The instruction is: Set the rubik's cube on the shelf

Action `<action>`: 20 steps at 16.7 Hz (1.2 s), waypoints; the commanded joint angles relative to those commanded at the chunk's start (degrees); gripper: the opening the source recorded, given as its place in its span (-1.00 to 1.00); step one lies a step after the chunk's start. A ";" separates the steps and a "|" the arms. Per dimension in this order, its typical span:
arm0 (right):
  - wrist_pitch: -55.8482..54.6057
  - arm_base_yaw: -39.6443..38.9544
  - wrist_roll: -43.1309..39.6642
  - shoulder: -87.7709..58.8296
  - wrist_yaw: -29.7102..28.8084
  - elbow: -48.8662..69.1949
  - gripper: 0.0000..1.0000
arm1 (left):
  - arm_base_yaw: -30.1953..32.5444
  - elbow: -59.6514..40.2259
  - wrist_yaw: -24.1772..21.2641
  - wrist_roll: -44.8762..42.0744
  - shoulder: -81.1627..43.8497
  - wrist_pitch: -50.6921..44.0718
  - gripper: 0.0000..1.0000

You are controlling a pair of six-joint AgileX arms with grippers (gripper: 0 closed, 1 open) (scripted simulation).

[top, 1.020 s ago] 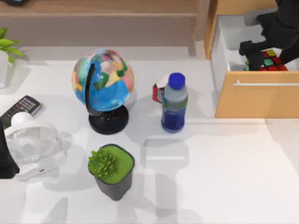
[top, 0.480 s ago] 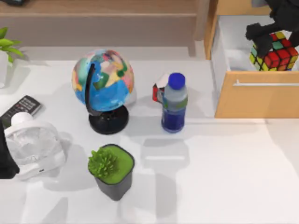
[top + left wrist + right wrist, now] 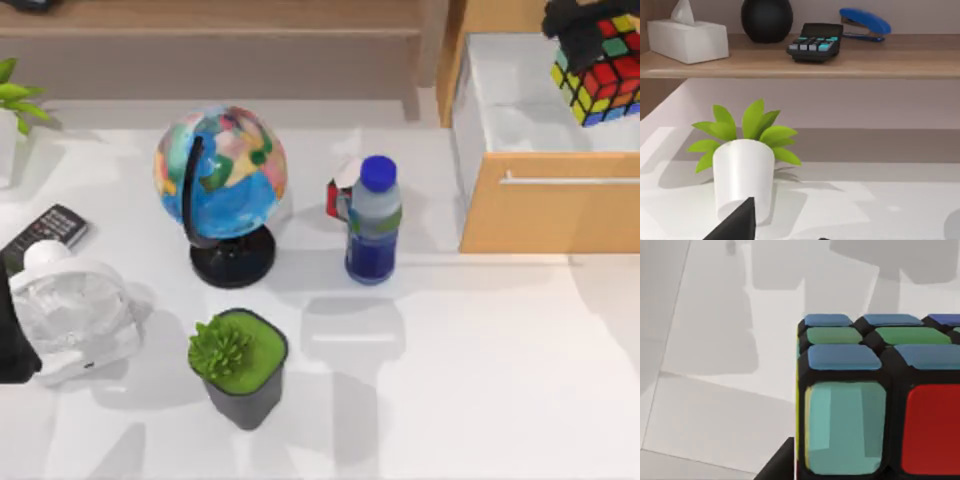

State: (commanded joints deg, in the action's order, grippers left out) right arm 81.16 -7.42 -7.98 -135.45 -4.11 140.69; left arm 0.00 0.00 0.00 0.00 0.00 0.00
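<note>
The rubik's cube (image 3: 605, 70), with red, green, yellow, orange and blue squares, hangs above the open drawer's white inside (image 3: 510, 100) at the far right. My right gripper (image 3: 585, 32) is shut on it from above. In the right wrist view the cube (image 3: 875, 405) is very close, with the pale drawer floor beneath it. The shelf (image 3: 220, 18) is the long light-brown ledge along the back left, with a grey-beige panel under its front edge; the left wrist view also shows the shelf (image 3: 850, 64). My left arm (image 3: 12, 345) is parked at the table's left edge.
On the table stand a globe (image 3: 220, 170), a water bottle (image 3: 374, 220) with a small red-and-white box (image 3: 338, 195) behind it, a green plant in a dark pot (image 3: 238, 365), a white fan (image 3: 70, 315) and a remote (image 3: 45, 235). The shelf carries a tissue box (image 3: 687, 40), calculator (image 3: 815, 42) and stapler (image 3: 865, 22).
My right gripper has lifted the rubik's cube out of the drawer; it now looks larger and sits nearer the top right corner of the top view.
</note>
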 joint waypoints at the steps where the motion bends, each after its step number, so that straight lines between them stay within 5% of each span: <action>1: -0.19 0.00 -0.20 -1.53 0.88 -0.43 -1.00 | 0.00 0.00 0.00 0.00 0.00 0.00 1.00; 13: -1.88 -1.05 -0.66 -2.65 3.54 -4.69 -1.00 | 0.00 0.00 0.00 0.00 0.00 0.00 1.00; 20: -12.28 -13.57 -1.15 12.09 -2.85 -14.13 -1.00 | 0.00 0.00 0.00 0.00 0.00 0.00 1.00</action>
State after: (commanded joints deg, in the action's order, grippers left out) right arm 68.89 -20.99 -9.13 -123.36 -6.96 126.56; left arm 0.00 0.00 0.00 0.00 0.00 0.00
